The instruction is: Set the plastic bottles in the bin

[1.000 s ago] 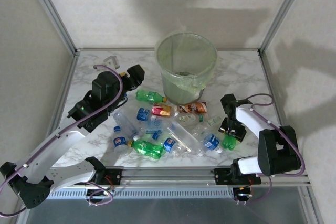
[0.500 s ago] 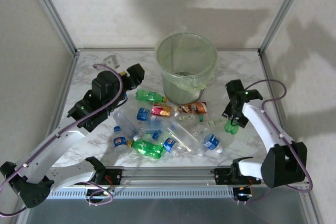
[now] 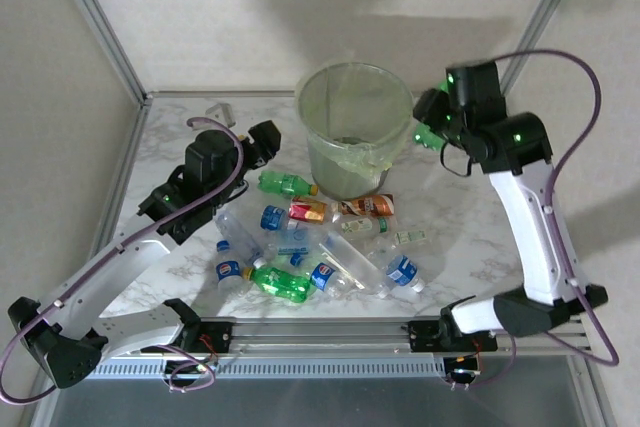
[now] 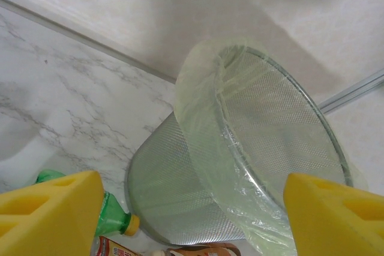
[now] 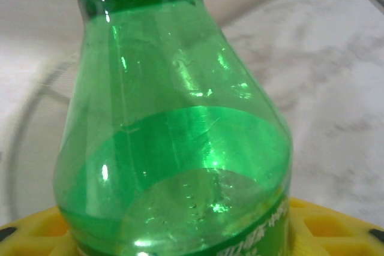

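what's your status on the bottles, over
Left gripper open, empty, facing the bin. Right gripper shut on a green bottle, raised by the bin's right rim. Other bottles piled on table. Rim unobstructed.

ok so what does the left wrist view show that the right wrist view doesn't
Left wrist, not right wrist: the bin with its mesh wall and bag liner, a yellow-capped green bottle lying at its base, the open left end effector. Right wrist, not left wrist: a second green bottle, close up, clamped in the right end effector. Both: the marble table, yellow fingers, and probably the bin's rim, blurred in the right wrist view.
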